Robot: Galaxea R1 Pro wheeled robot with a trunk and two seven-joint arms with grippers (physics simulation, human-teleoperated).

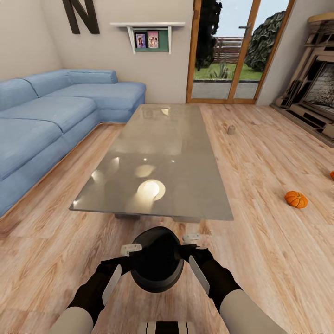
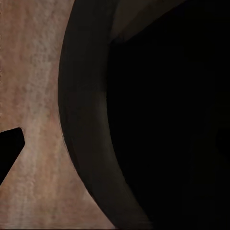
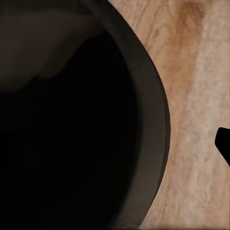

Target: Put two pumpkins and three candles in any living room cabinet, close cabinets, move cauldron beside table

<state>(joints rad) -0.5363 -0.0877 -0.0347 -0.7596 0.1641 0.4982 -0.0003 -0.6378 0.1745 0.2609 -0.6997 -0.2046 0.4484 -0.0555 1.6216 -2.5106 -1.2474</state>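
Head view: round matte-black cauldron [image 1: 156,266] before glossy table [image 1: 157,157].

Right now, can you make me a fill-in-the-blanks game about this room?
1. Both arms hold the black ____ between them, just in front of the table.
2. The sofa beside the table is colored ____.
3. The round thing on the floor right of the table is an orange ____.
4. The big dark letter on the wall is an ____.

Missing words: cauldron; blue; pumpkin; N.
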